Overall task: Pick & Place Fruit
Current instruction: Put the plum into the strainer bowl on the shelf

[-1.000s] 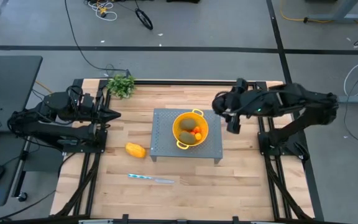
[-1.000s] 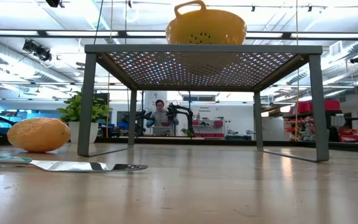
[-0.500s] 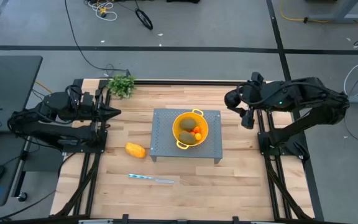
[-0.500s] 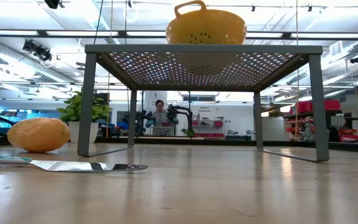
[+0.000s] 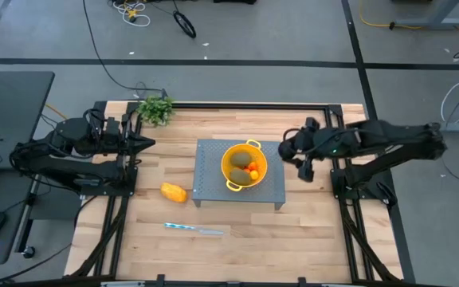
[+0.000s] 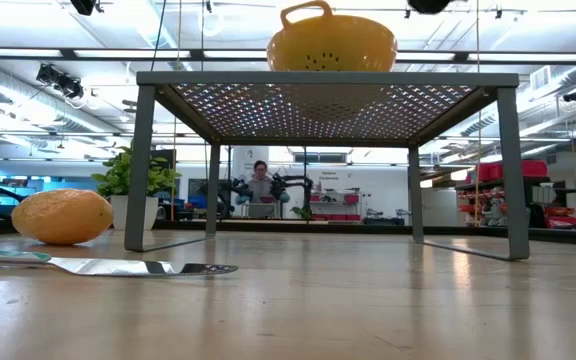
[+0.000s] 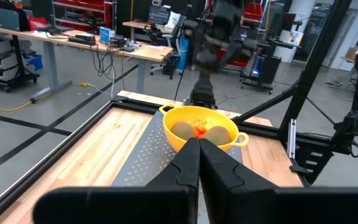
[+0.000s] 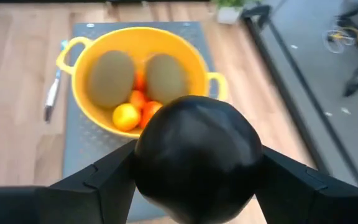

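A yellow colander stands on a grey perforated stand at the table's middle. In it lie two brownish-green ovals and a few small orange-red balls. A yellow-orange oblong fruit rests on the wood left of the stand. My right gripper hovers over the stand's right edge, shut on a blackish round fruit. My left gripper waits shut at the table's left, pointing level toward the colander. My right gripper pinches the blackish round fruit by two opposite sides, one finger on each. The fingers slant down from the table's right side toward the colander. The fruit is lifted clear, above and to the right of the colander.
A thin silvery knife lies near the table's front, left of centre. A leafy green plant stands at the far left corner. Black frame rails run along the table's edges. A person sits far off in the room behind.
My right gripper drew back toward the table's right edge, then swung in again toward the colander and sank; a dark tip of it now shows at the top of the low view. Everything else stayed where it was.
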Motion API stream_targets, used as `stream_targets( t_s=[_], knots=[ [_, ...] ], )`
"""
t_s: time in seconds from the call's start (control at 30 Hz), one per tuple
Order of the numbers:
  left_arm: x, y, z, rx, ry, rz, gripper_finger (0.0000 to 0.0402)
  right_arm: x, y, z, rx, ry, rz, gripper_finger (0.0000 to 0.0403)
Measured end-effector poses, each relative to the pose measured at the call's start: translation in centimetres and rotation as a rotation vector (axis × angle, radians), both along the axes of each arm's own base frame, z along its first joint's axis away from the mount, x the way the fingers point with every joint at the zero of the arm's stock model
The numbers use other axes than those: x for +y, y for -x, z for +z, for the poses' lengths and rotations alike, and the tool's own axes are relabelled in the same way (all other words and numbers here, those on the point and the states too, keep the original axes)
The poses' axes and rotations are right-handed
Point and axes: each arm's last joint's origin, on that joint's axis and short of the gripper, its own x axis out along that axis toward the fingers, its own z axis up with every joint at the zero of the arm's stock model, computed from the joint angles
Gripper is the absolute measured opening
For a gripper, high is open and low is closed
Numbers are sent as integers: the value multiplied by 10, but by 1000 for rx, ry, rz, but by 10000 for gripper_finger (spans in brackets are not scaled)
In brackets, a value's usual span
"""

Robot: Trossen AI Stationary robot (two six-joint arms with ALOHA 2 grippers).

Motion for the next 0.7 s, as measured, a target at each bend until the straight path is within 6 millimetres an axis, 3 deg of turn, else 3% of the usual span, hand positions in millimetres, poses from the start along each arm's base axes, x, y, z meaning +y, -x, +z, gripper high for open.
stream_targets(
  t_s=[0.13,0.27,0.7],
  knots=[
    [0,0,0,-1,6,1,10,2,-7,-27,-49,-44,27,277],
    [0,0,0,-3,26,3,10,3,-11,-40,-89,-62,34,277],
    [0,0,0,-4,32,6,11,5,-19,-32,-226,-65,50,277]
  ],
)
